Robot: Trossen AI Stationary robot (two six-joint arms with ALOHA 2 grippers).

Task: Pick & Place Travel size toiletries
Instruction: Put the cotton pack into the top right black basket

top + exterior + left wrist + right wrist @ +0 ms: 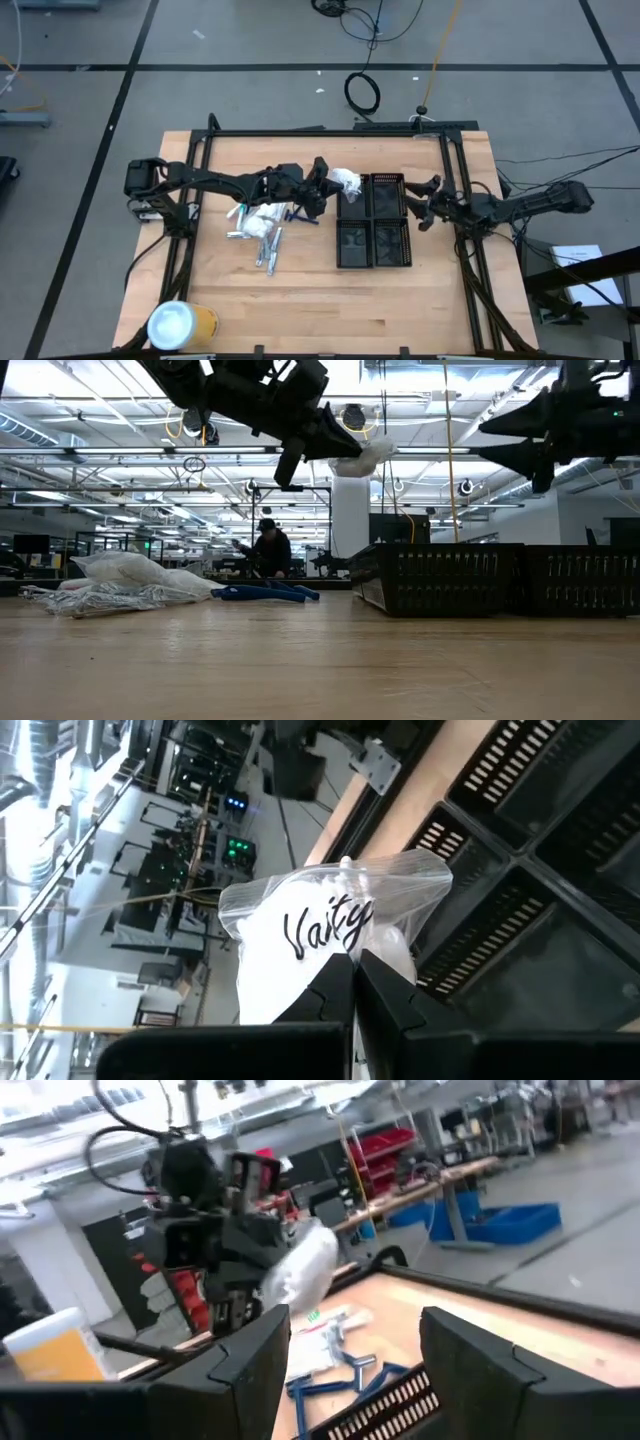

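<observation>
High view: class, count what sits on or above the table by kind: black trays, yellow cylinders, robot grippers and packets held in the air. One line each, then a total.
Black trays: 4
Yellow cylinder: 1
Grippers: 2, left gripper and right gripper
Held packet: 1
Total: 8

surface (300,300): pale matt wood | trays (372,235): black gridded plastic | packet (330,935): glossy, crinkled clear plastic film

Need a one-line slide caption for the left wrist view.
Left gripper, jaws shut on a clear-white packet, holds it in the air beside the black gridded trays.
</observation>
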